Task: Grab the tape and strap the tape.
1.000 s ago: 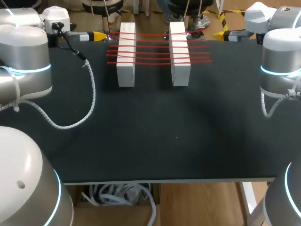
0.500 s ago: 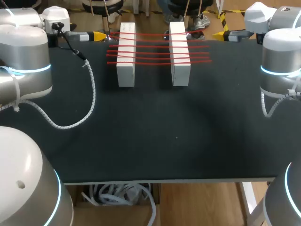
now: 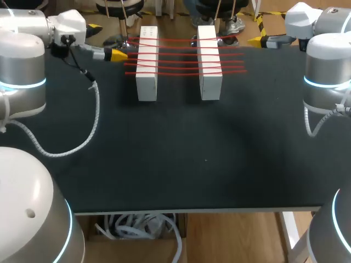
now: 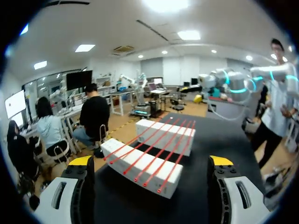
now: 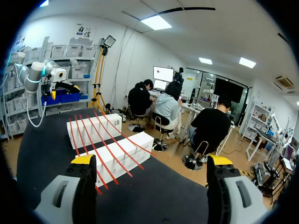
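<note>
Black matte table [image 3: 192, 164] fills the head view, and near its far edge two white rectangular blocks stand side by side with a gap between them, the left white block [image 3: 147, 66] and the right white block [image 3: 209, 63]. Several thin red tape strands [image 3: 178, 59] run straight across both tops, bridging that gap, with their ends poking out past the outer side of each block. That layout looks deliberate: the raised, taut spans are easier to pinch than tape lying flat. Over by the far left corner sits the left gripper [image 3: 111, 45], yellow tips aimed at the left ends of the tape, close but not touching. The right gripper [image 3: 256, 40] sits at the far right edge, well apart from the blocks, facing the other ends. One arm at each end, which suits a pull from both sides. Switching to the left wrist view: fingers spread wide, nothing pinched, both blocks and the red lines [image 4: 154, 149] dead ahead between the tips, a good line-up for closing in. Now the right wrist view: pincer wide apart too [image 5: 149, 161], empty, with the blocks and tape [image 5: 100, 144] ahead and off to one side, so I judge this arm needs more approach before any grab.
</note>
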Robot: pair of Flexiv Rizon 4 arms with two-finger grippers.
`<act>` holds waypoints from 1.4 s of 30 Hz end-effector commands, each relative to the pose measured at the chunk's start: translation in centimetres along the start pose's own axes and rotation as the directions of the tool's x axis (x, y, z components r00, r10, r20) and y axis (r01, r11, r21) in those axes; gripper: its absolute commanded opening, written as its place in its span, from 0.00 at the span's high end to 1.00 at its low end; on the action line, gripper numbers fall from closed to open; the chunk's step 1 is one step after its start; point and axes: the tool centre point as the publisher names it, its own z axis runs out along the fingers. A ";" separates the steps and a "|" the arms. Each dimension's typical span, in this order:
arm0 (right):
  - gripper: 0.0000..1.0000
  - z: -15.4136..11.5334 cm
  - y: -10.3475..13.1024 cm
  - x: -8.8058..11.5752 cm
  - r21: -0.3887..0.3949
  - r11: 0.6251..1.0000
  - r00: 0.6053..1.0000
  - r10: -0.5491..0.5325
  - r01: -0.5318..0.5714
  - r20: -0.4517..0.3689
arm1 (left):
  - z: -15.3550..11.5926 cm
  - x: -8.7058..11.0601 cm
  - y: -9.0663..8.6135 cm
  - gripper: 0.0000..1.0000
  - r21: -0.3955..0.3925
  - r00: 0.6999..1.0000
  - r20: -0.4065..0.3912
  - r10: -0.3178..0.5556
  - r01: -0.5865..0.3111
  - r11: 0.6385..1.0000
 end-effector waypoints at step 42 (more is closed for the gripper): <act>0.00 0.0 0.0 0.0 0.000 1.000 1.000 0.000 0.000 0.000 | 2.4 0.5 -0.4 0.00 0.275 0.876 -0.318 0.363 -0.281 0.920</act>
